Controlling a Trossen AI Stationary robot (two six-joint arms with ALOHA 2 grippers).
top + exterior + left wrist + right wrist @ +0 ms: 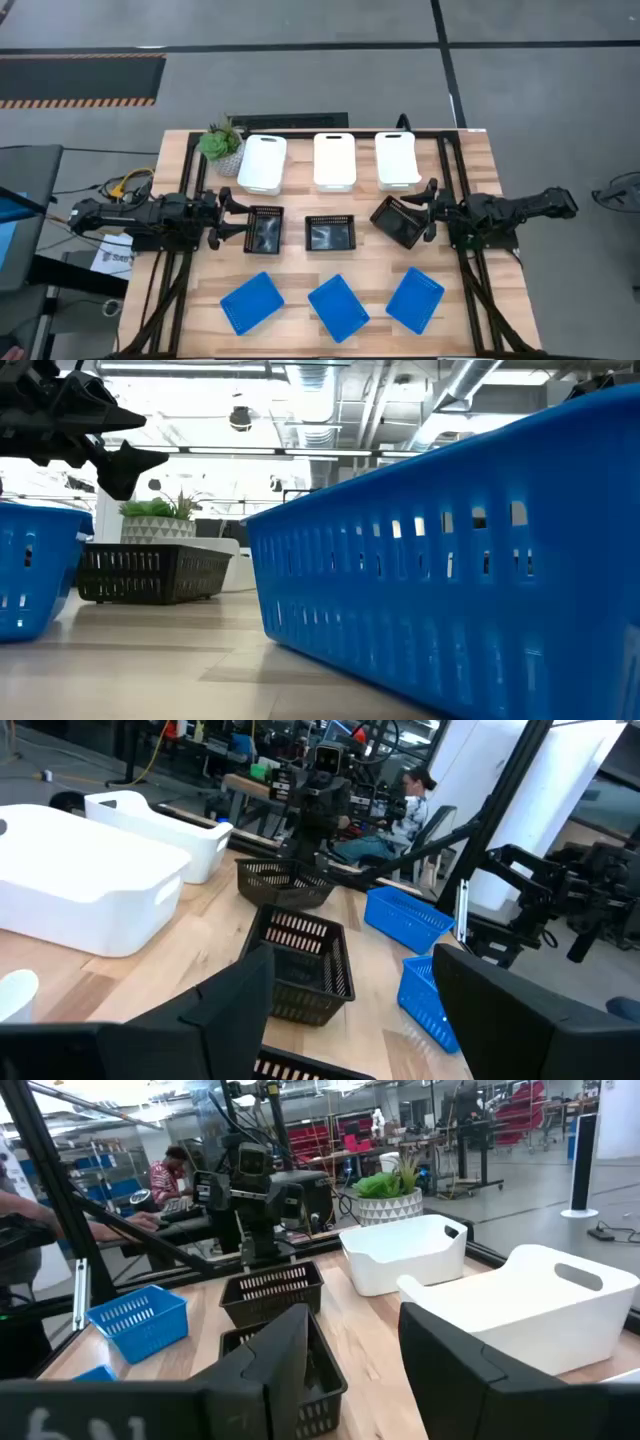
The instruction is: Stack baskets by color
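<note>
On the pale wood table (470, 300) sit 3 smooth white baskets (334, 160) in the far row, 3 black mesh-sided baskets (329, 233) in the middle row and 3 bright blue slotted baskets (338, 306) in the near row, all rectangular with rounded corners. My left gripper (226, 219) hangs with fingers spread, just beside the left black basket (263, 230). My right gripper (428, 211) hangs part open beside the right black basket (399, 221), which sits tilted and askew. A potted plant (222, 145) stands beside the left white basket.
</note>
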